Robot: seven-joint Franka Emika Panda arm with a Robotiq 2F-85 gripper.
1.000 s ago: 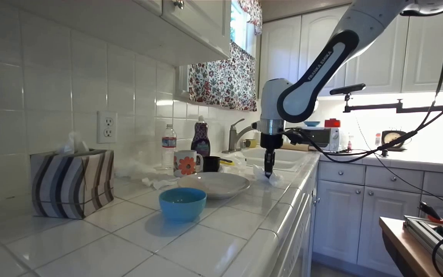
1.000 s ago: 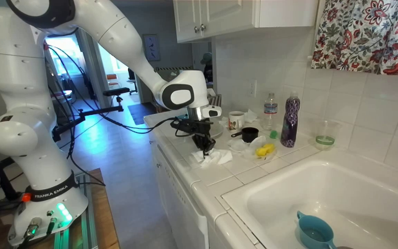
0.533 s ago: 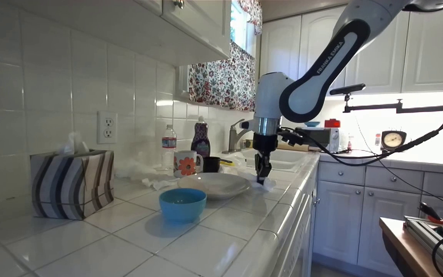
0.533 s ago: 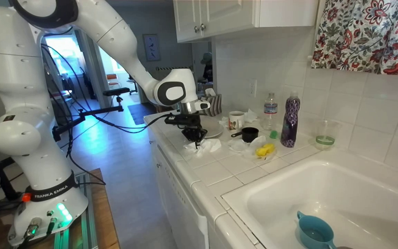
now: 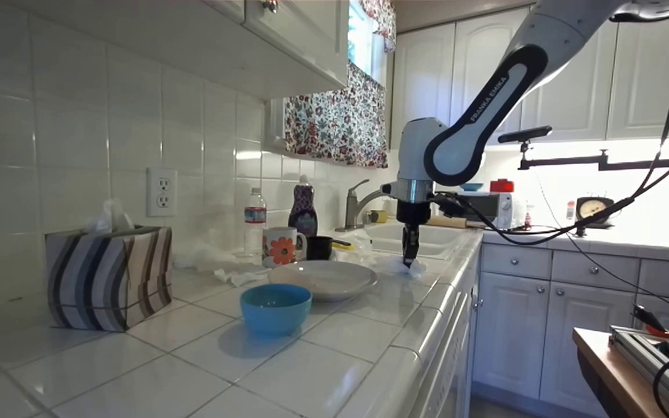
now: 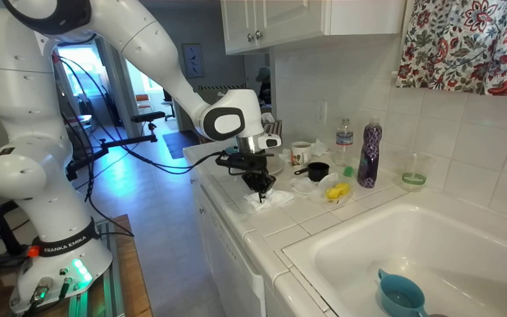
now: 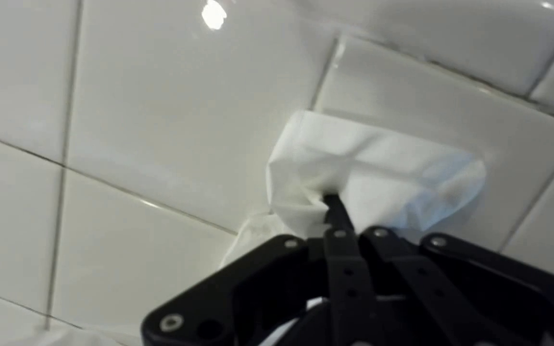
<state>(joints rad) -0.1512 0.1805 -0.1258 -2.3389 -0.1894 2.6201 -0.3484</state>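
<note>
In an exterior view, the fingers (image 5: 410, 241) hold a tissue (image 5: 417, 269) down on the bench (image 5: 334, 366), near the plate (image 5: 326, 280) and the edge. In an exterior view, the tissue is nearer the sink (image 6: 354, 264) than half a second ago, with tile (image 6: 275, 223) between. In the wrist view, the fingers are closed on the tissue and hide part of it; a white scrap (image 7: 68, 339) is cut off below.

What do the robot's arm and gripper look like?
The Franka Emika Panda arm is glossy white and rounded, with black joint trim and FRANKA EMIKA lettering. A silver metal collar tops the black gripper, which has slim jointed bars and silvery screws. Black cables trail away, and green lights glow on the base.
</note>
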